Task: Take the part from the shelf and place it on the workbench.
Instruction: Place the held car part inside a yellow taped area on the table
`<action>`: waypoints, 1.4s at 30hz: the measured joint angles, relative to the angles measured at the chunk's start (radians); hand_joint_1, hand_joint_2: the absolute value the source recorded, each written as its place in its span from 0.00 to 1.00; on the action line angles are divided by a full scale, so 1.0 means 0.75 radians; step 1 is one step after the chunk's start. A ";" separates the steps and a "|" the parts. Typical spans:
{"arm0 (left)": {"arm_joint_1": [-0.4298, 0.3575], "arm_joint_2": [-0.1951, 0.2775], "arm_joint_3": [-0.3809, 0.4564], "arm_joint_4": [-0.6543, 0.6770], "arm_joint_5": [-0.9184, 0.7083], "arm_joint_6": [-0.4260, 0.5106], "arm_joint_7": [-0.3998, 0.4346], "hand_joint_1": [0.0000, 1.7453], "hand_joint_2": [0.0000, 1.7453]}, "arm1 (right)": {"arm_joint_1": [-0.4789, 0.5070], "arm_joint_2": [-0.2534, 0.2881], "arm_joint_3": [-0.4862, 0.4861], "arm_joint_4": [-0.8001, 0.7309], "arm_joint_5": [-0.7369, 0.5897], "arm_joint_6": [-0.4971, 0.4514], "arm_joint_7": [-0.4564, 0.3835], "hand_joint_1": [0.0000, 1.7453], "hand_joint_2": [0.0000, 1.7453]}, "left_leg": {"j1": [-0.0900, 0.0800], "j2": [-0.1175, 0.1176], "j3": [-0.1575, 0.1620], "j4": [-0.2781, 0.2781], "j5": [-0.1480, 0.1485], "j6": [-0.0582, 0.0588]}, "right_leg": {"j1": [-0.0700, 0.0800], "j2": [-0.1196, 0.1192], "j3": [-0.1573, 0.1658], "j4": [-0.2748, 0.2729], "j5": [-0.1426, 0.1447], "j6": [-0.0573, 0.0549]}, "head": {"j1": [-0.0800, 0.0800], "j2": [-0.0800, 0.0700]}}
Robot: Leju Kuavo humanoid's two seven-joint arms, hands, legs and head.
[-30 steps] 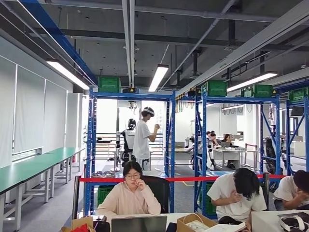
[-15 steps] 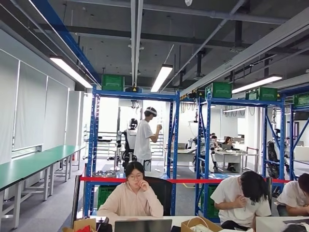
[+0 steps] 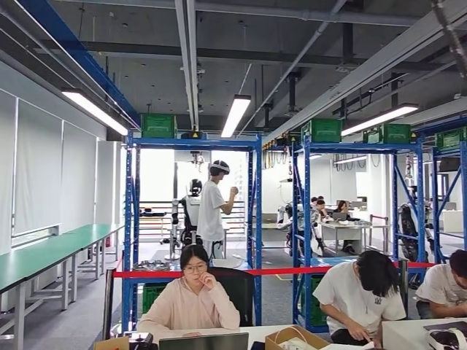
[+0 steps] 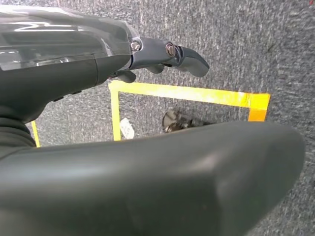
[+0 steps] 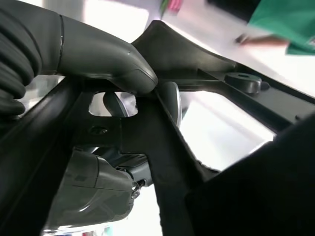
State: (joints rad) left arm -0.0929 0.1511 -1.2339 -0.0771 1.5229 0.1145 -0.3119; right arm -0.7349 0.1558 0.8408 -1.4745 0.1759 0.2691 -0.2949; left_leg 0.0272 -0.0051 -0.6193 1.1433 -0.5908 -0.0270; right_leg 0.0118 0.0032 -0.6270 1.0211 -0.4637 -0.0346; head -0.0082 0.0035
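Right robot hand [image 5: 111,93] apparently gripping black part [image 5: 171,147]

Left hand [image 4: 122,123] dark grey, glossy cover, fingers [image 4: 185,56] pinned by silver screws (two), right hand [image 5: 93,54] ribbed grey.

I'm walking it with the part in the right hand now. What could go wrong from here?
The right hand holds the black part between the thumb and fingers as far as the wrist view shows; walking jolts might loosen it. The head view looks across the room at seated people and blue shelves, not at a workbench, so placement cannot yet be lined up.
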 joint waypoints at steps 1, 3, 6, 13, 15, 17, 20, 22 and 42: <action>0.000 0.000 -0.004 0.000 0.000 0.000 0.002 0.00 1.00 | -0.018 0.011 0.004 0.020 0.050 -0.022 0.017 1.00 1.00 | 0.000 0.000 -0.051 0.089 -0.031 -0.002 | 0.002 -0.001 0.004 0.000 -0.003 -0.005 | 0.000 0.000; 0.002 0.000 -0.017 0.000 0.000 -0.002 0.006 0.00 1.00 | -0.052 0.031 0.011 0.072 0.186 -0.081 0.064 1.00 1.00 | 0.000 0.000 -0.129 0.202 -0.044 -0.007 | 0.006 0.000 0.011 0.001 -0.010 -0.010 | 0.000 0.000; -0.003 0.000 -0.046 0.000 -0.001 -0.007 0.009 0.00 1.00 | -0.137 0.072 0.025 0.206 0.509 -0.226 0.158 1.00 1.00 | 0.001 0.001 -0.087 0.047 0.092 -0.010 | 0.006 0.005 0.026 0.008 -0.025 -0.005 | 0.000 -0.001; -0.015 -0.001 -0.117 0.000 0.000 -0.017 0.004 0.00 1.00 | -0.265 0.134 0.007 0.509 1.209 -0.438 0.394 1.00 1.00 | -0.003 -0.002 -0.014 -0.124 0.151 0.027 | 0.013 0.003 0.017 0.051 -0.063 0.029 | 0.000 -0.002; -0.020 -0.002 -0.138 0.000 0.000 -0.017 0.001 0.00 1.00 | -0.296 0.143 -0.024 0.608 1.402 -0.461 0.491 1.00 1.00 | 0.001 -0.001 -0.010 -0.126 0.150 0.037 | 0.006 0.002 -0.035 0.169 -0.126 0.046 | 0.000 -0.002; -0.023 -0.002 -0.159 0.000 0.000 -0.020 -0.001 0.00 1.00 | -0.323 0.147 -0.070 0.729 1.530 -0.477 0.536 1.00 1.00 | 0.002 -0.002 -0.007 -0.126 0.148 0.042 | -0.003 0.001 -0.123 0.343 -0.191 0.056 | 0.000 -0.002; -0.024 -0.002 -0.188 0.000 0.000 -0.027 -0.001 0.00 1.00 | -0.354 0.150 -0.143 0.901 1.623 -0.490 0.553 1.00 1.00 | 0.002 -0.004 -0.002 -0.126 0.145 0.043 | -0.006 0.001 -0.146 0.345 -0.139 0.056 | 0.000 -0.002; -0.027 -0.003 -0.206 0.000 0.000 -0.028 -0.002 0.00 1.00 | -0.383 0.154 -0.188 0.992 1.652 -0.502 0.554 1.00 1.00 | 0.001 -0.005 0.003 -0.127 0.142 0.039 | -0.001 0.002 -0.068 0.159 -0.038 0.044 | 0.000 -0.002; -0.026 -0.006 -0.258 0.000 0.001 -0.014 0.010 0.00 1.00 | -0.393 0.063 -0.549 1.326 1.855 -0.508 0.775 1.00 1.00 | -0.001 -0.001 -0.031 -0.122 0.159 0.021 | 0.006 0.005 0.005 0.018 -0.024 0.035 | -0.001 -0.002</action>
State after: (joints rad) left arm -0.1123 0.1463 -1.4275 -0.0771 1.5232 0.1037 -0.3046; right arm -1.0293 0.2028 0.4293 -0.4797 1.5671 -0.1117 0.2863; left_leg 0.0262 -0.0062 -0.6423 1.0521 -0.4712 -0.0115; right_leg 0.0162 0.0070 -0.6229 1.0348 -0.4816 -0.0081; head -0.0087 0.0023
